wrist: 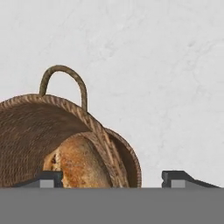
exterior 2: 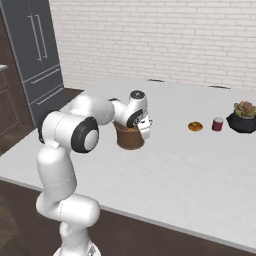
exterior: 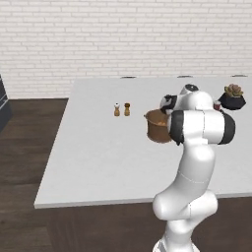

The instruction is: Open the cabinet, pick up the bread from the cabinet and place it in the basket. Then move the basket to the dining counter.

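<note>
We see the basket [exterior: 158,127] standing upright on the dining counter [exterior: 98,157], toward its left half, with the arm bent over it from the near side. In the hand view the woven basket [wrist: 48,140] lies at the lower left, one loop handle standing up from its rim, and the bread [wrist: 78,164] sits inside it, golden-brown against the far wall of the weave. The gripper [wrist: 113,178] has its two dark tips spread apart, one inside the basket beside the bread and the other outside over the bare white top, so the rim lies between them. The jaws look open around the rim, though we cannot tell from this low angle whether either tip touches the weave.

In the right base view the gripper [exterior 2: 145,125] hangs at the basket's [exterior 2: 129,137] right rim. To the right of it on the dining counter [exterior 2: 175,165] lie a small round pastry [exterior 2: 195,126], a red can [exterior 2: 217,124] and a potted succulent [exterior 2: 244,117], well apart from the basket. In the left base view the salt and pepper shakers [exterior: 122,110] stand to the left of the basket.
</note>
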